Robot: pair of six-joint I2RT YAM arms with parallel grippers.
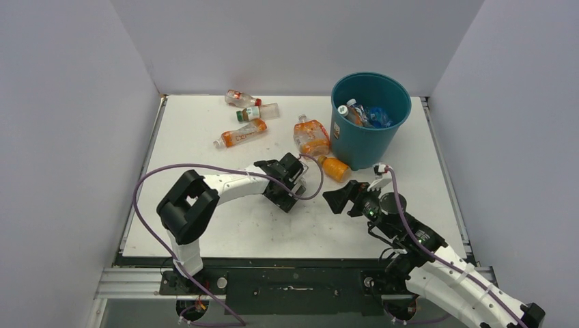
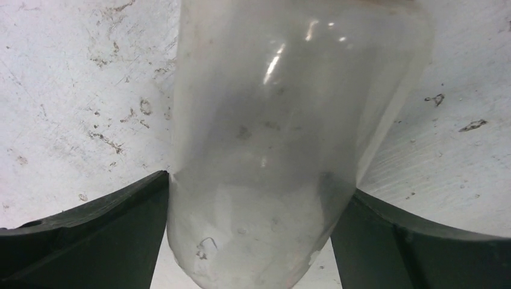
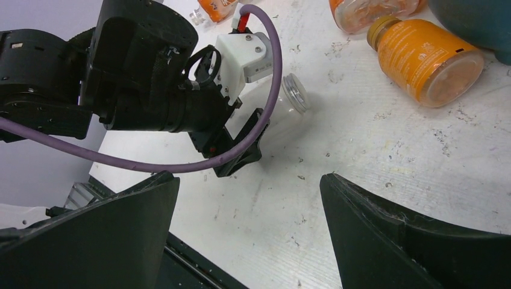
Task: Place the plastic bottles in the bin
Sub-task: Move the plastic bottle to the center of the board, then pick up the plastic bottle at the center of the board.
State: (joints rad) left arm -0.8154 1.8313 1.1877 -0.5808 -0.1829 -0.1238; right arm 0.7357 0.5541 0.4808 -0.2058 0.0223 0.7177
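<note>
My left arm (image 1: 235, 183) is a white link between chunky black joints. Just behind my left gripper (image 1: 289, 179) sits a white block (image 3: 241, 57) on a black wrist. A purple cable (image 1: 191, 165) runs along that arm to the block and ends there in a red plug (image 3: 243, 23). My right arm (image 1: 450, 283) is also white with black joints, with a small green light (image 1: 370, 212) behind my right gripper (image 3: 250, 235) and a second purple cable (image 1: 394, 191). Its fingers (image 3: 102, 241) are broad, matte black and dusty.
</note>
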